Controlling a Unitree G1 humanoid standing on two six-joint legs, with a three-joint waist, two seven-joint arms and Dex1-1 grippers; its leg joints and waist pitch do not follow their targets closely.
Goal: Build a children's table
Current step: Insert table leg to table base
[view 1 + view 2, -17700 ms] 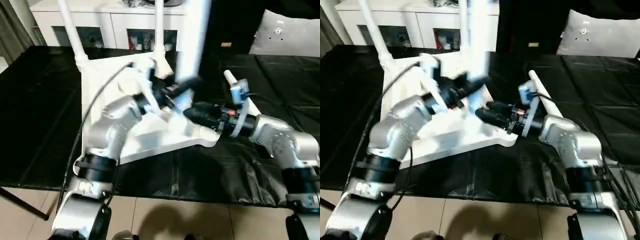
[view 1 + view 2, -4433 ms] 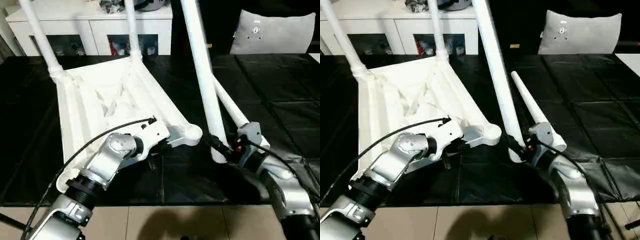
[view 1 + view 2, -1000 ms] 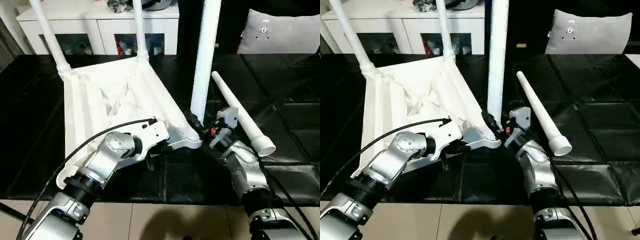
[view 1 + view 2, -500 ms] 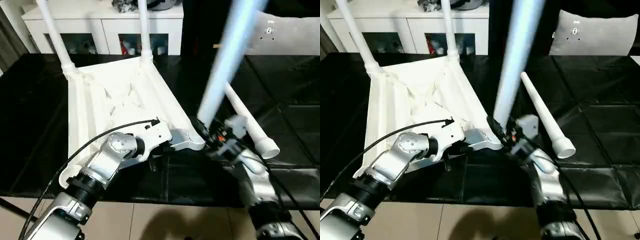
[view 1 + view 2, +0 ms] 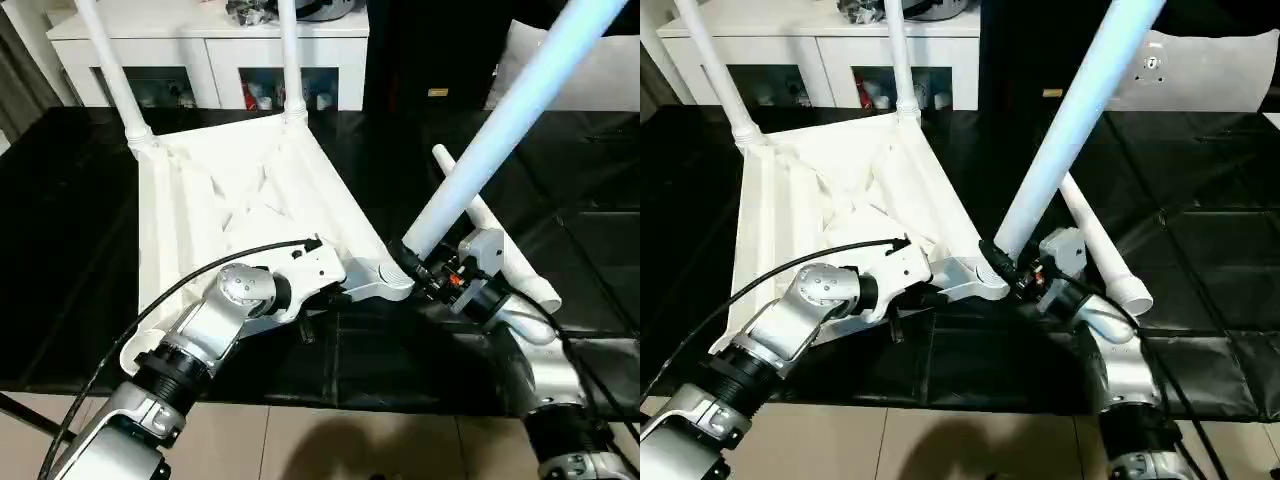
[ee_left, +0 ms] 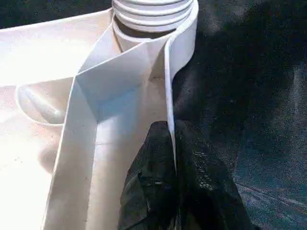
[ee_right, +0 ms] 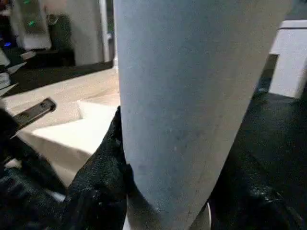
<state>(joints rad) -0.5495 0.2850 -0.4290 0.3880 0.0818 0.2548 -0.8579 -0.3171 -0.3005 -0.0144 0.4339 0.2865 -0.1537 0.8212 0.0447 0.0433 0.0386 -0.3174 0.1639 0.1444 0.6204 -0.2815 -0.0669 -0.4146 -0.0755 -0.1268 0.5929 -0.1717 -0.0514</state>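
Observation:
The white table top (image 5: 230, 200) lies upside down on the black table, X-ribs up, with two legs (image 5: 115, 75) (image 5: 290, 60) standing in its far corner sockets. My left gripper (image 6: 173, 143) is shut on the top's rim just left of the near right corner socket (image 5: 378, 282). My right gripper (image 5: 408, 258) is shut on the thick end of a third leg (image 5: 500, 120), which leans steeply up to the right; its base hangs just right of that socket. In the right wrist view a black finger (image 7: 100, 182) wraps this leg (image 7: 192, 96). A fourth leg (image 5: 1110, 265) lies behind my right wrist.
A white cabinet (image 5: 210, 40) with glass doors stands behind the table. A grey cushion (image 5: 1230, 65) rests at the back right. The black sheet (image 5: 70, 220) covers the table, whose front edge (image 5: 330, 398) runs over a tiled floor.
The leg in my right gripper has tipped from upright to a steep lean to the right, its base staying near the corner socket. My left gripper keeps its hold on the rim.

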